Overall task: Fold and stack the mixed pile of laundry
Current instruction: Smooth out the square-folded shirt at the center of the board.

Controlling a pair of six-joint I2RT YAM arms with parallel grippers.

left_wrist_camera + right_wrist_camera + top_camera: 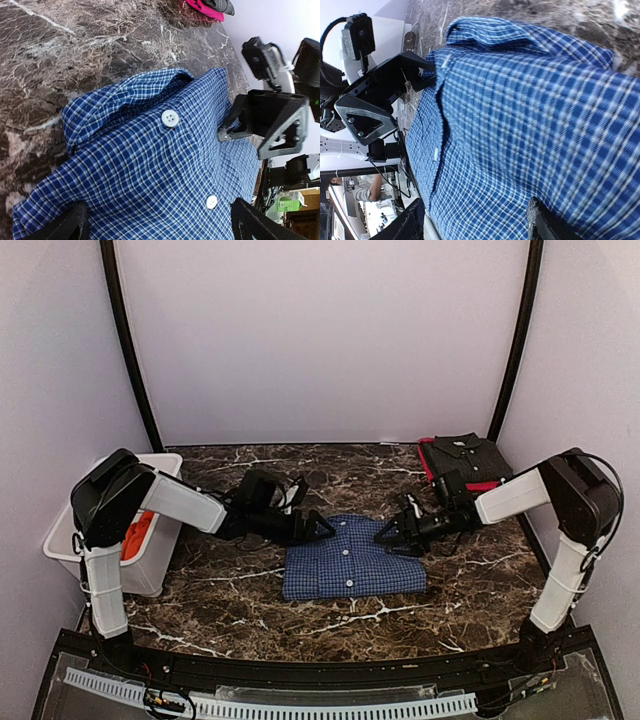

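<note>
The blue-and-white checked shirt (352, 560) lay folded in a rectangle, buttons up, at lower centre of the marble table (230, 600). Along its upper edge stood the left gripper (323, 528), towards the left, and the right gripper (385, 537), towards the right. The left had fingers spread wide and the right partly open above the cloth; contact could not be determined. At mid-left, an orange-red garment (140, 532) sat in the white basket (160, 465). At upper right, a dark folded garment (465, 457) rested on something red.
</note>
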